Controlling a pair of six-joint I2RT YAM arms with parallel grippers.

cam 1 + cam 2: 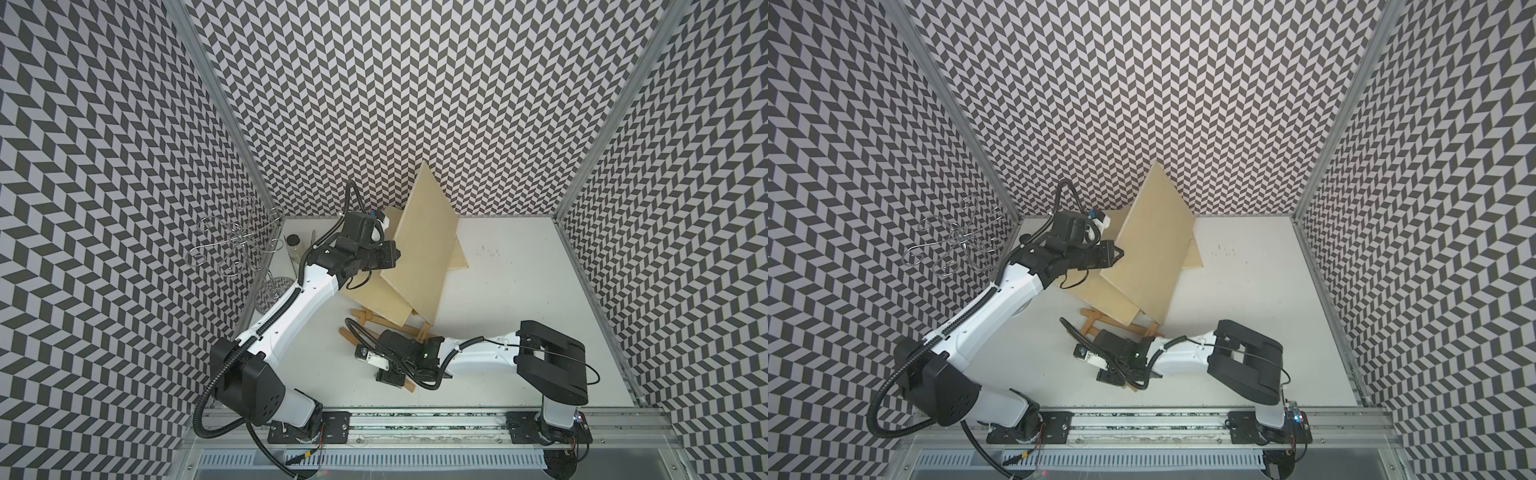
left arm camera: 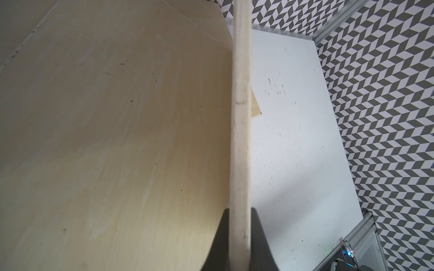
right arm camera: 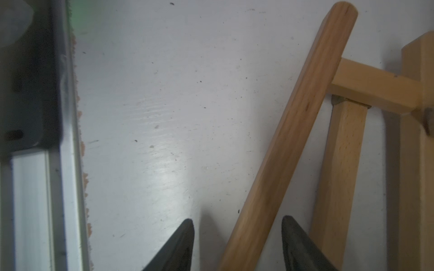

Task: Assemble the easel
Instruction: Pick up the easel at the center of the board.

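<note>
I have the easel [image 1: 365, 322] lying flat on the white tabletop [image 1: 519, 282], just toward 7 o'clock from the table's middle; it is honey-coloured wood, with a round-ended leg [image 3: 293, 131] slanting past a paler cross bar [image 3: 373, 86] that carries a small metal fitting at its joint. My right claw [image 3: 237, 225] points down over it with its jaws apart, astride that leg; one fingertip [image 3: 287, 225] sits just beside the wood, the other stands over bare table.

The easel's far ends run under a plywood panel [image 1: 419, 257] that stands tilted up toward 12 o'clock; my left claw [image 2: 239, 211] is clamped on its edge, one finger on each face. A second panel [image 1: 374, 301] lies flat beneath it and also covers part of the easel; the right wrist hides the middle of the near leg in both top views.

The tabletop is scuffed and flecked with dark specks, with a cluster of marks toward 2 o'clock. Grey-and-white chevron walls [image 1: 415, 104] close in three sides; an aluminium rail [image 1: 415, 428] at 6 o'clock carries both arm bases. At 10 o'clock, by the left wall, stands a chrome wire stand [image 1: 237, 241]; a small dark-lidded jar [image 1: 293, 245] is just beside it, well apart from the easel.
</note>
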